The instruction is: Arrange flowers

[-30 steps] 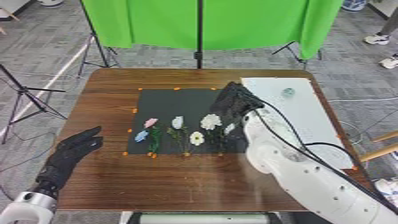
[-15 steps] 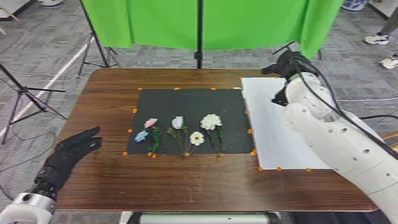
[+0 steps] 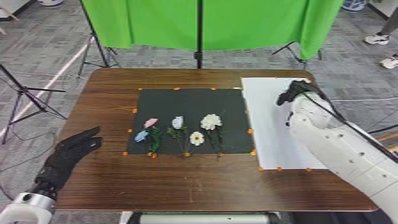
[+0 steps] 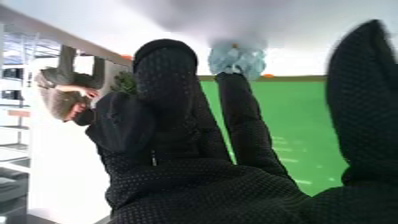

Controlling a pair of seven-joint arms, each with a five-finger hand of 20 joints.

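The right hand (image 3: 291,93) is over the far part of the white sheet (image 3: 274,135), on the right side of the bench (image 3: 187,185). In the right wrist view its fingers (image 4: 166,75) are mostly extended, with a wide space across the palm, so it looks released rather than clenched. 1 fingertip meets the outline of a pale blue object (image 4: 238,56), which sits against the white surface; I cannot tell whether they touch. Some green leaves (image 4: 124,82) show next to the fingers, and I cannot tell whether the hand touches them either.

The left hand (image 3: 75,148) is over the left side of the bench, near the mat (image 3: 191,102) but apart from it. It is relaxed and grasping nothing, its fingers pointing forward and its thumb held away from them.

5 flowers lie on the near part of the dark mat, stems toward its near edge. At the left are the pink flower (image 3: 151,122) and, nearer the robot, the blue flower (image 3: 141,135). In the middle is the pale flower (image 3: 178,122), and to its right, nearer the robot, the white flower with a yellow centre (image 3: 196,138). The larger white flower (image 3: 210,121) is farthest right of the 5.

The sheet lies just beside the mat. Orange tape (image 3: 250,131) marks their edges. Beyond the bench hangs a green curtain (image 3: 160,25), with a black pole (image 3: 200,32) in front.
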